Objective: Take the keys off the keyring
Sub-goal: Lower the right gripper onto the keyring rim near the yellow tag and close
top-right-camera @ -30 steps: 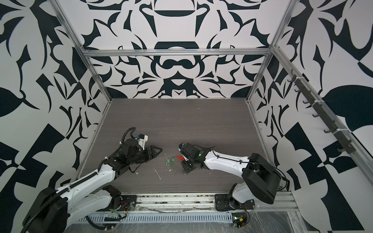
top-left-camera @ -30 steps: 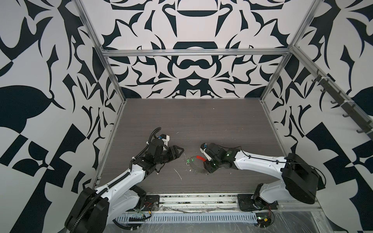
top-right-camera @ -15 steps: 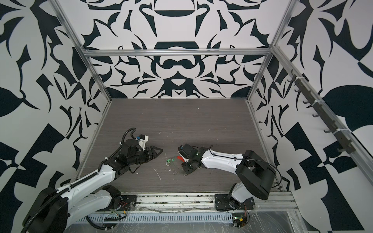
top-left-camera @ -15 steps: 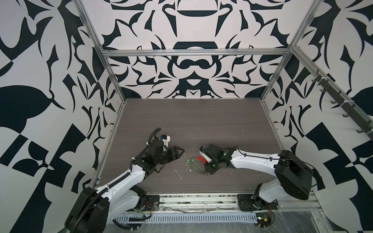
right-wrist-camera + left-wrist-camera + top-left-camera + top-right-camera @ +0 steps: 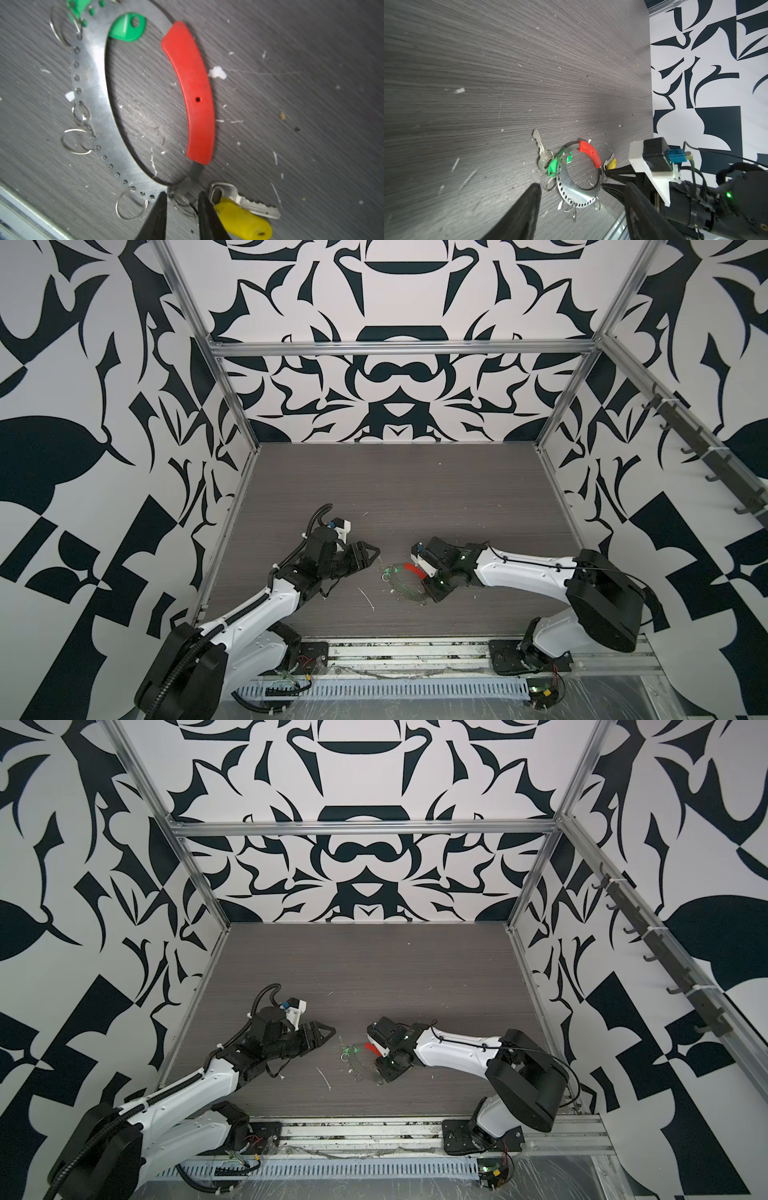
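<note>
The keyring (image 5: 91, 83) is a flat silver crescent with a row of holes and a red sleeve (image 5: 191, 93); it lies flat on the table. A silver key with a green tag (image 5: 553, 166) hangs from one side. A second key with a yellow tag (image 5: 241, 222) lies at the ring's other end. My right gripper (image 5: 182, 195) has narrow jaws that pinch that end of the keyring, beside the yellow key's split ring. My left gripper (image 5: 581, 185) stands open just short of the ring, with nothing between its fingers. In both top views the ring (image 5: 401, 593) lies between the grippers.
Several empty small split rings (image 5: 75, 141) hang from the ring's holes. White crumbs and scraps (image 5: 368, 599) dot the dark wood-grain table (image 5: 415, 497). The metal front rail (image 5: 415, 651) runs on the near side of the ring, and patterned walls enclose the table.
My right gripper's jaws have narrowed around the keyring's end, and its arm has shifted a little. The left arm and the ring have not moved.
</note>
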Robot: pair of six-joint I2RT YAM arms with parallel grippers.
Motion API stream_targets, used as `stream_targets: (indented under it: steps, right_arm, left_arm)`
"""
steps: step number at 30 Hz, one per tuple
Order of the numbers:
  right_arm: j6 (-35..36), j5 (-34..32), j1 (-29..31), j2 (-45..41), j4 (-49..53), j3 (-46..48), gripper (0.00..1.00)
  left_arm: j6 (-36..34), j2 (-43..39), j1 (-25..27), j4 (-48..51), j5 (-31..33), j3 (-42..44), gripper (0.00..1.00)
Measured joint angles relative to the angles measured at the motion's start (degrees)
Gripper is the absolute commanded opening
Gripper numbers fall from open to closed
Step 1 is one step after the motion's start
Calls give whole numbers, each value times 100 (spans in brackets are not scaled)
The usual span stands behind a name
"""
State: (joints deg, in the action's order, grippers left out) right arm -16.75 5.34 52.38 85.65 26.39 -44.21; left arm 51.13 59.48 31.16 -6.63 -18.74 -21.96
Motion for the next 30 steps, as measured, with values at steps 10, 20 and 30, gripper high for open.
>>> stream_targets:
  steps: [10, 20, 30]
  right_arm:
    - [0, 50, 0, -98, 11, 0, 12]
    - [-7, 221, 0, -98, -33, 0, 0]
    - [-109, 433, 0, -426, -293, 59, 0]
  left_arm:
    - [4, 70, 0, -44, -61, 0, 67]
    - [28, 66, 0, -81, -76, 0, 68]
    - [31, 0, 0, -85, -129, 0, 69]
